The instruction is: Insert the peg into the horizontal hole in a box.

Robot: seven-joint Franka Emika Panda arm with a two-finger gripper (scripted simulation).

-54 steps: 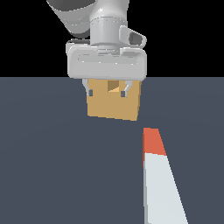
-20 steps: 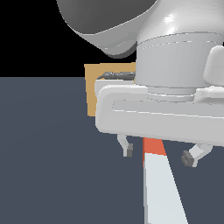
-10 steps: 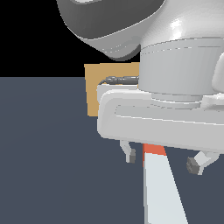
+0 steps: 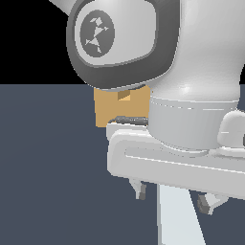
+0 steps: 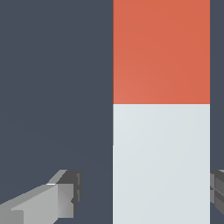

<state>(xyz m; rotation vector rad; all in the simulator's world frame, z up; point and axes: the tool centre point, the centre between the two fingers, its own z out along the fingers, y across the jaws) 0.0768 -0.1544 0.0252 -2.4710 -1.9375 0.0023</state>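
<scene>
The peg (image 5: 161, 131) lies flat on the dark floor, pale grey-white with an orange-red end; in the exterior view only its pale part (image 4: 174, 215) shows below my hand. My gripper (image 4: 173, 200) is open, its fingertips (image 4: 140, 192) straddling the peg's pale part on both sides without touching; it also shows in the wrist view (image 5: 144, 192). The tan box (image 4: 111, 109) stands behind, mostly hidden by the arm, with its small square hole (image 4: 124, 96) just showing.
The large white arm body (image 4: 182, 72) fills most of the exterior view and hides the peg's orange end and most of the box. Dark grey floor (image 4: 52, 182) surrounds everything.
The hand has come lower and nearer the camera over the peg. The fingers now flank the pale part, and the orange end is hidden in the exterior view.
</scene>
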